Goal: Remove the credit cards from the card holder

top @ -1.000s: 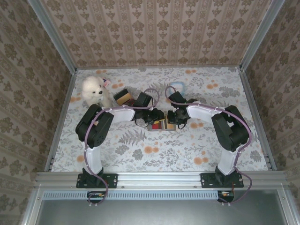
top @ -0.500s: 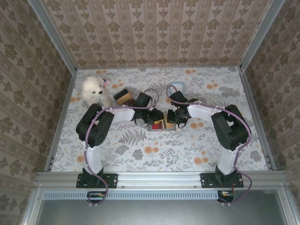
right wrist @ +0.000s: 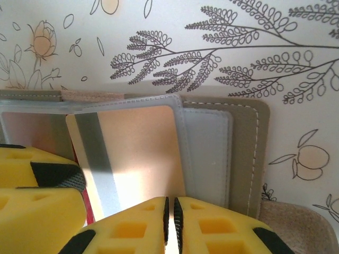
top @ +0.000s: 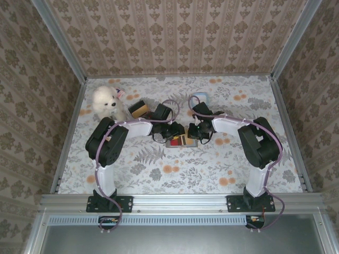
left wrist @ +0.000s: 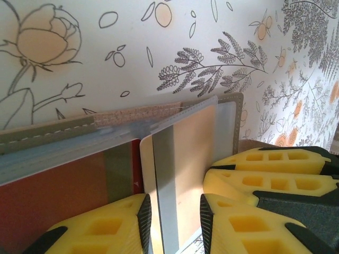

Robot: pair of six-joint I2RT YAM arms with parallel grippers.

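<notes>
At mid-table, flat grey-brown bifold card holder lay open between arms. Right gripper pinched near edge of pale grey-striped plastic card. Left gripper jaws apart, straddling card. Pull probably needed flat, straight line, holder pinned.

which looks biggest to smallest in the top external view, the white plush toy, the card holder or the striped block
1. white plush toy, clearly the largest.
2 and 3, unranked: card holder and striped block. They look about alike, and the holder is partly covered, so its full outline cannot be compared.
</notes>
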